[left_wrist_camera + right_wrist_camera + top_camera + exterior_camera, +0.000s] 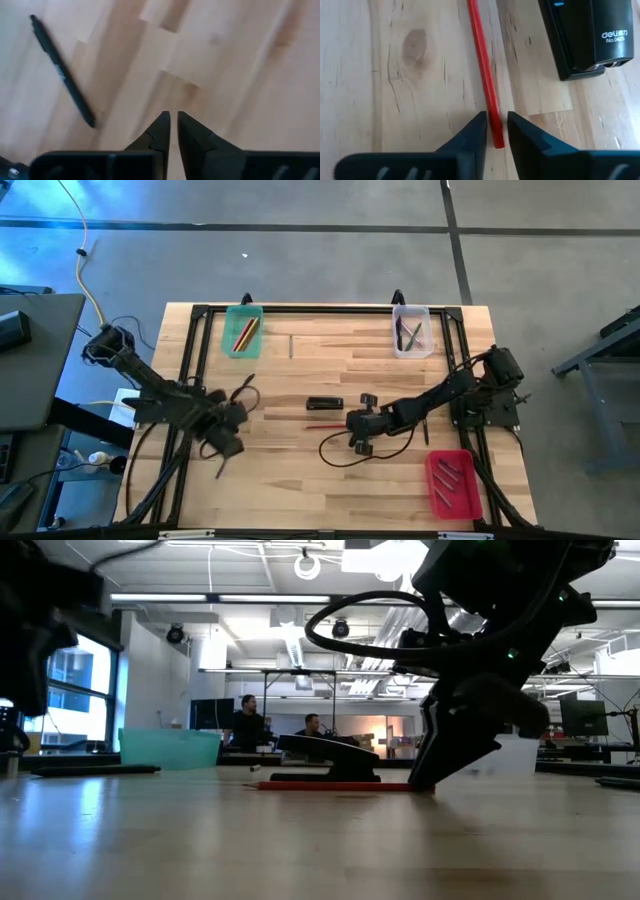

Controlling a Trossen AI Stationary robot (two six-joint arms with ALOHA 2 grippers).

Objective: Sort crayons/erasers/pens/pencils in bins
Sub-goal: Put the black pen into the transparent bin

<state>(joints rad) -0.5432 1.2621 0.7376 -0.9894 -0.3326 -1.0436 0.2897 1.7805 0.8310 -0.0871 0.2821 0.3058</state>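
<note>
A red pencil (325, 426) lies flat on the wooden table near its middle, beside a black stapler (324, 403). My right gripper (352, 430) is down at the pencil's right end, part open around it (495, 131). My left gripper (226, 438) hovers over the table's left part, shut and empty (174, 122). A black pen (62, 75) lies on the wood next to it. The green bin (243, 330) at the far left holds pencils. The clear bin (411, 332) at the far right holds dark pens. The red bin (452, 483) stands near right. My right gripper has the red pencil's end (492, 112) between its two fingers, one on each long side. The fingers slant down from the table's right and lie along the pencil. The pencil (335, 785) lies flat on the table.
The stapler (582, 37) lies just beyond the pencil on its far side. A thin stick (291, 345) lies between the green and clear bins. A dark pen (424, 432) lies under my right arm. A black frame (320, 308) borders the table.
</note>
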